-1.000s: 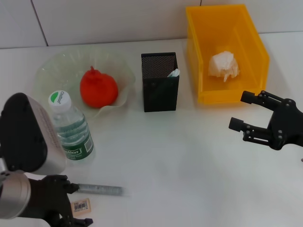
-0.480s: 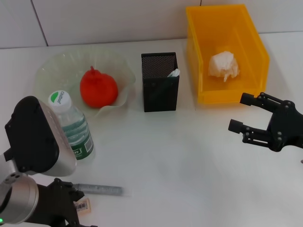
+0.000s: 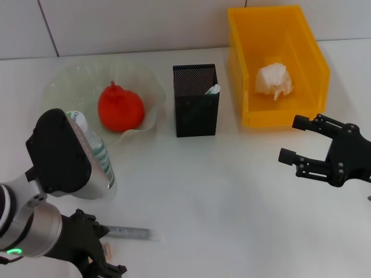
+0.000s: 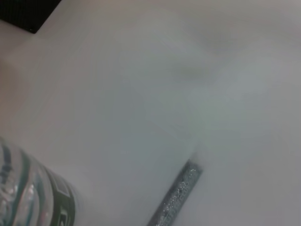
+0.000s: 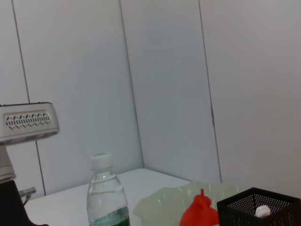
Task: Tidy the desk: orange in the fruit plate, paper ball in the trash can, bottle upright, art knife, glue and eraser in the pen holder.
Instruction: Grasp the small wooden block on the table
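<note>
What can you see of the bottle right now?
The bottle stands upright on the white desk, beside the fruit plate on its near side. It is small, of clear ribbed plastic with a white cap and a dark green label. In the head view the left arm's wrist housing hides most of it; nothing visibly grips it.

Left gripper [image 3: 98, 258] lower, over eraser [image 3: 108, 249].

A smooth white tabletop [image 3: 220, 191] spreads across the whole head view, matte and lightly shaded. Behind it rises a wall of large pale grey-white tiles [image 3: 133, 26] divided by thin dark grout lines. The right wrist view shows the same tiled wall [image 5: 164, 84] meeting at a corner.
</note>
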You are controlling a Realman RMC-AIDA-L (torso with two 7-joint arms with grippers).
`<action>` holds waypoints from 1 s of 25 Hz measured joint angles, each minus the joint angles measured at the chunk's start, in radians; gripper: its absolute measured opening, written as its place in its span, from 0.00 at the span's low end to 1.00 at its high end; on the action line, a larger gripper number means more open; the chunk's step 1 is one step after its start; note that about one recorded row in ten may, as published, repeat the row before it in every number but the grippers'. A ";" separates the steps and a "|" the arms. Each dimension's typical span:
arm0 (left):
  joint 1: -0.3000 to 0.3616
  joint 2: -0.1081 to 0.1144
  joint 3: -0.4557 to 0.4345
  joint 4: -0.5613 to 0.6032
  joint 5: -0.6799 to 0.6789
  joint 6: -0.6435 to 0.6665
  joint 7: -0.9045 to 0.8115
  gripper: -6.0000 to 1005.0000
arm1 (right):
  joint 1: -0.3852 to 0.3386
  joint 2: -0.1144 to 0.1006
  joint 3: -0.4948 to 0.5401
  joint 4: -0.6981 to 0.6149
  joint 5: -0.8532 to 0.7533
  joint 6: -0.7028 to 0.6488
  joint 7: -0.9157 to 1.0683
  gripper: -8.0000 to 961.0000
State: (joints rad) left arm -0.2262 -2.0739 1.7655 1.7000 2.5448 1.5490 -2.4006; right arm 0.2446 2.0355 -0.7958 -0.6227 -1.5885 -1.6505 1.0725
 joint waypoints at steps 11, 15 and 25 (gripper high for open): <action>-0.030 0.002 -0.001 -0.037 0.013 0.009 0.001 0.79 | 0.010 -0.006 0.000 0.001 -0.001 0.002 0.003 0.86; -0.030 0.003 -0.005 -0.039 0.014 0.009 0.005 0.79 | 0.014 -0.007 0.000 0.001 -0.001 0.009 0.004 0.86; -0.046 0.002 -0.010 -0.087 0.017 0.005 0.011 0.75 | 0.018 -0.008 0.000 0.002 -0.002 0.020 0.004 0.86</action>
State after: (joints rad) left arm -0.2724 -2.0723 1.7555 1.6129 2.5615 1.5541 -2.3897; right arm 0.2623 2.0278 -0.7961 -0.6212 -1.5902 -1.6301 1.0766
